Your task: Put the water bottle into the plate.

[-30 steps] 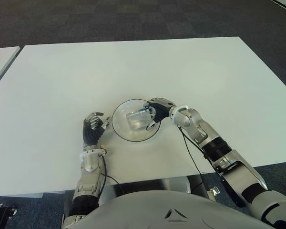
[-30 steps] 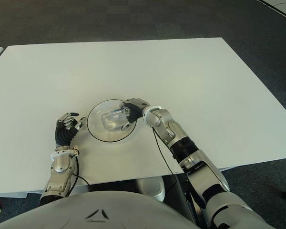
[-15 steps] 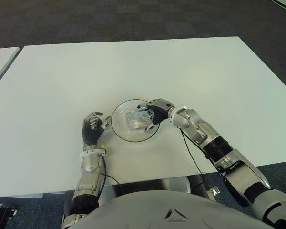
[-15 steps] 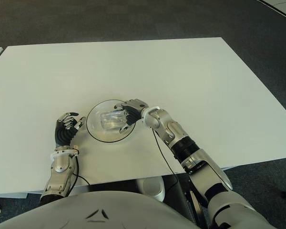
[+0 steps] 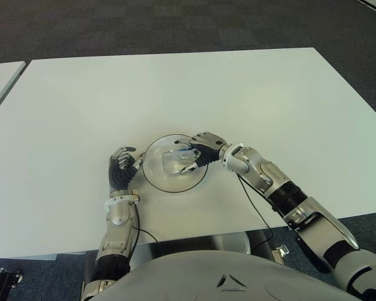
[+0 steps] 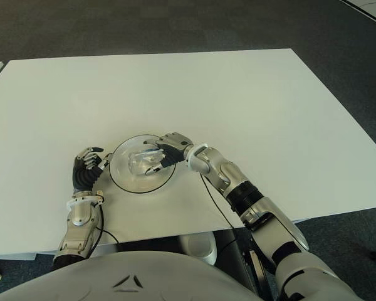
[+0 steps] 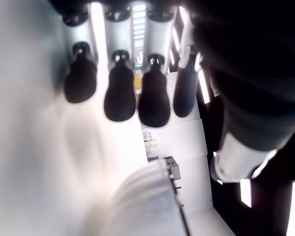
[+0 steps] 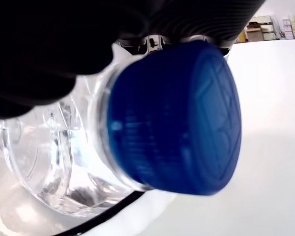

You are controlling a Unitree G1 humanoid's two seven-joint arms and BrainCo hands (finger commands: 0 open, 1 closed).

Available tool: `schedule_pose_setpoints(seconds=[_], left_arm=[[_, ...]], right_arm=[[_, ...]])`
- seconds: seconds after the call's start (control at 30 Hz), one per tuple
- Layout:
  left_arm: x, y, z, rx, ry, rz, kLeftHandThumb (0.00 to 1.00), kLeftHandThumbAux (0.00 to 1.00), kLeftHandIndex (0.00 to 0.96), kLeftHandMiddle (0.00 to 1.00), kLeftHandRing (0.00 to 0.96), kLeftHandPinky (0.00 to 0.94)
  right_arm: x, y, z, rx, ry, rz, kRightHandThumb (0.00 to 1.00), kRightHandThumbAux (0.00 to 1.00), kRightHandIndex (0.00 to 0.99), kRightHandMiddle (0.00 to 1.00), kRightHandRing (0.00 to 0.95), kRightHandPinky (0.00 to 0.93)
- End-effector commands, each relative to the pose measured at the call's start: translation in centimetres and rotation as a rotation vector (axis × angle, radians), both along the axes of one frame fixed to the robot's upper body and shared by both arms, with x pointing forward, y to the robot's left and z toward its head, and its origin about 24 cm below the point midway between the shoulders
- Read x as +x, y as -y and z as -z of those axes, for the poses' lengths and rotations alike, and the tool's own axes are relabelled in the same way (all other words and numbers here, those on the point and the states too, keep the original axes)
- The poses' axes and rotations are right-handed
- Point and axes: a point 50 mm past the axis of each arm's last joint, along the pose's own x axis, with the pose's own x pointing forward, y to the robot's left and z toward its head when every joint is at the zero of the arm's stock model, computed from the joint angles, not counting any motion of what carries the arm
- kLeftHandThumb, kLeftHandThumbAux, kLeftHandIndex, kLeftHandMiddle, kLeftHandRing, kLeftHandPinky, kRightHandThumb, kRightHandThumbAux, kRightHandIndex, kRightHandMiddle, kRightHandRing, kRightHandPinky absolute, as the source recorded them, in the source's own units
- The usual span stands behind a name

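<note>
Right hand point(image 6: 165, 152) opens around water bottle point(image 6: 144, 161) in plate point(image 6: 122, 182).

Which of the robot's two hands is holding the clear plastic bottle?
Neither; the right hand's fingers are open around the clear blue-capped water bottle in the glass plate; the left hand holds nothing.

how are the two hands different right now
The right hand reaches over the plate with its fingers open around the water bottle; the left hand holds nothing.
The right hand shows above the plate's right rim; the left hand shows beside the plate, on its left, over the table.
Both have dark fingers and silver wrists.
</note>
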Motion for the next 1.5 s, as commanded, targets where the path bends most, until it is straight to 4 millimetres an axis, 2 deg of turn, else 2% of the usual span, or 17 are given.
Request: schedule_pose_setpoints(seconds=[0.03,0.3,0.67,1.13,1.5], left_arm=[[-1.2,0.1,1.4,-0.013,-0.094,-0.016,0.708,0.716,0.436,0.74,0.735,0.716],[-1.2,0.0,1.4,-0.009,-0.111,-0.016,0.708,0.716,0.436,0.736,0.732,0.711],[-1.2,0.0,1.4,-0.016,-0.098,-0.017,0.709,0.716,0.436,0.736,0.731,0.707],[-1.3,0.1,1.4,-0.018,-0.106,-0.022,0.709,0.715,0.436,0.75,0.748,0.735],[-1.3,0.1,1.4,-0.026,-0.101,-0.027,0.709,0.715,0.436,0.751,0.747,0.725]], right_arm=[[-0.6,0.4,1.1,-0.029,-0.018,0.008,0.378,0.191,0.0,0.0,0.0,0.0],[-0.7,0.4,1.2,-0.017,-0.009,0.04,0.473,0.152,0.0,0.0,0.0,0.0],[-0.9,0.4,1.2,0.013,0.007,0.059,0.509,0.137,0.0,0.0,0.0,0.0],[-1.0,0.4,0.9,0.085,0.068,0.086,0.477,0.144,0.0,0.0,0.0,0.0],[-1.1,0.1,-0.3,0.206,0.164,0.168,0.449,0.23,0.0,0.0,0.0,0.0]])
